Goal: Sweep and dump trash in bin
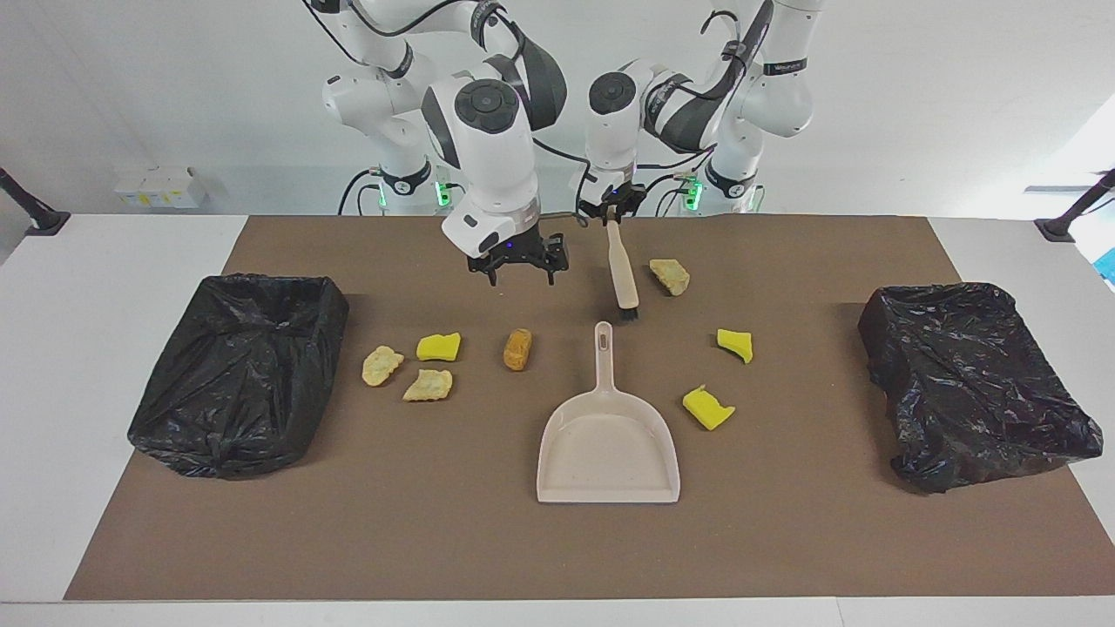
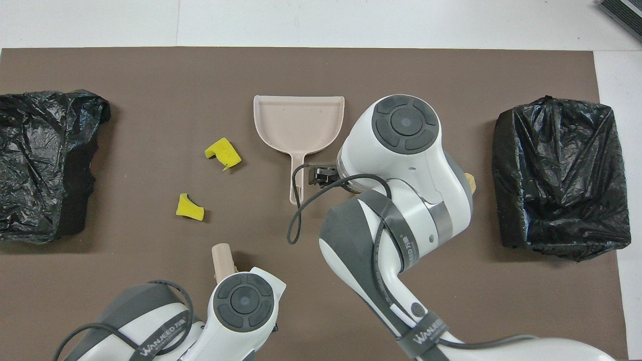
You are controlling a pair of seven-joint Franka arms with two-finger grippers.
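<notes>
Several scraps of trash lie on the brown mat: an orange-brown lump (image 1: 517,348), yellow sponge chunks (image 1: 438,347) (image 1: 735,345) (image 1: 707,407) and pale tan pieces (image 1: 381,365) (image 1: 428,384) (image 1: 669,276). The beige dustpan (image 1: 607,444) lies flat mid-mat, its handle toward the robots. My left gripper (image 1: 614,212) is shut on the top of the beige brush (image 1: 622,270), which hangs tilted with its black bristles at the lower end. Beside the brush, my right gripper (image 1: 521,273) hangs open and holds nothing, above the mat near the orange-brown lump. In the overhead view the right arm covers that lump.
Two bins lined with black bags stand on the mat, one (image 1: 235,370) at the right arm's end, one (image 1: 971,383) at the left arm's end. The mat (image 1: 435,540) lies on a white table.
</notes>
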